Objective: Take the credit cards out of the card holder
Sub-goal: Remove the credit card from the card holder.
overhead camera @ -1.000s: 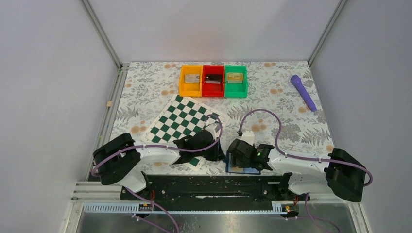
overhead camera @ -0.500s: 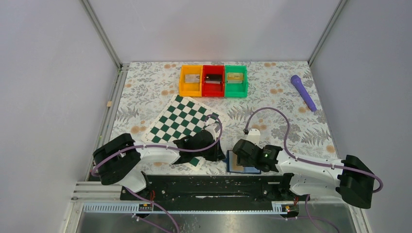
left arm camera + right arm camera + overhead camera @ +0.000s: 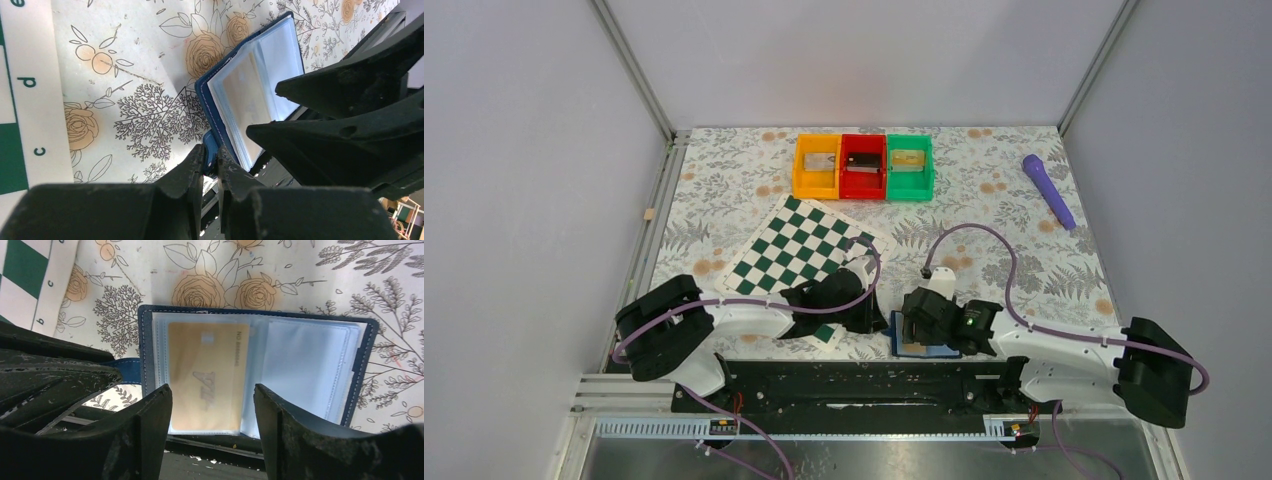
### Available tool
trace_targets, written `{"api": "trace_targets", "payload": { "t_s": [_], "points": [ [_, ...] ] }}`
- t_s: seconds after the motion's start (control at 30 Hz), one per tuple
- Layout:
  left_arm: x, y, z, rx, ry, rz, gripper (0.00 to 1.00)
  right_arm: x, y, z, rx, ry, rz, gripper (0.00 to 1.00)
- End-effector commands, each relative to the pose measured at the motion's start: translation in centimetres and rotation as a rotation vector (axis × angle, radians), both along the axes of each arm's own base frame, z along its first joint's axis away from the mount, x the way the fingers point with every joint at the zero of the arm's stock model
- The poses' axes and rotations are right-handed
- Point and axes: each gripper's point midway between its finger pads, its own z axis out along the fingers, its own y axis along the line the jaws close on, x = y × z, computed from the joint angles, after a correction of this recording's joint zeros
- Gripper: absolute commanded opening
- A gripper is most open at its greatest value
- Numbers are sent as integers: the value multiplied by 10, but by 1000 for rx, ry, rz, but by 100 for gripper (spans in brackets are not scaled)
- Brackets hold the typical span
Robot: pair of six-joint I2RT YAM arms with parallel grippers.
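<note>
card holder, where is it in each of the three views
top external: card holder bottom centre, partly under the right gripper.
left wrist: card holder right of centre, open.
right wrist: card holder centre, open, between the fingers.
shared landmark: chessboard, its lettered border at the left in both wrist views.

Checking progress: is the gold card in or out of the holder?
In: the gold card sits under a clear sleeve of the card holder.

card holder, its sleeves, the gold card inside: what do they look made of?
The card holder looks like dark blue leather or faux leather, matte, with pale stitching along the edge. The sleeves: clear glossy plastic film; the card shows through. The credit card: tan-gold, likely plastic, satin; flat, printed number, seen only through the sleeve.
</note>
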Motion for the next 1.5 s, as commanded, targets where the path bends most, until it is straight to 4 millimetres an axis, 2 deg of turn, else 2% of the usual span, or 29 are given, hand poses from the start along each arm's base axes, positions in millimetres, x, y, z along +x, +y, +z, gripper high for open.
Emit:
{"api": "trace_targets", "payload": {
  "t_s": [0.0, 0.17, 0.4, 0.7, 0.97, 1.17, 1.3, 1.47],
  "points": [
    [0, -12, 28, -105, -21, -13, 0, -2, 11, -2, 12, 19, 24, 68],
    [0, -11, 28, -105, -21, -12, 0, -2, 4, -7, -29, 28, 12, 67],
    [1, -14, 28, -112, -20, -11, 0, -5, 15, -7, 3, 41, 32, 69],
    [1, -14, 26, -113, -16, -8, 0, -3, 15, 4, -4, 10, 33, 68],
    [0, -11, 23, -105, -16, -4, 0, -7, 18, 1, -57, 11, 44, 71],
    [1, -10, 24, -103, -21, -1, 0, -7, 13, -3, -105, 12, 41, 67],
    [1, -9, 22, -96, -23, 2, 0, -7, 13, 2, -85, 1, 42, 65],
    [1, -8, 22, -94, -23, 2, 0, -9, 21, 16, -11, -6, 63, 69]
  ]
}}
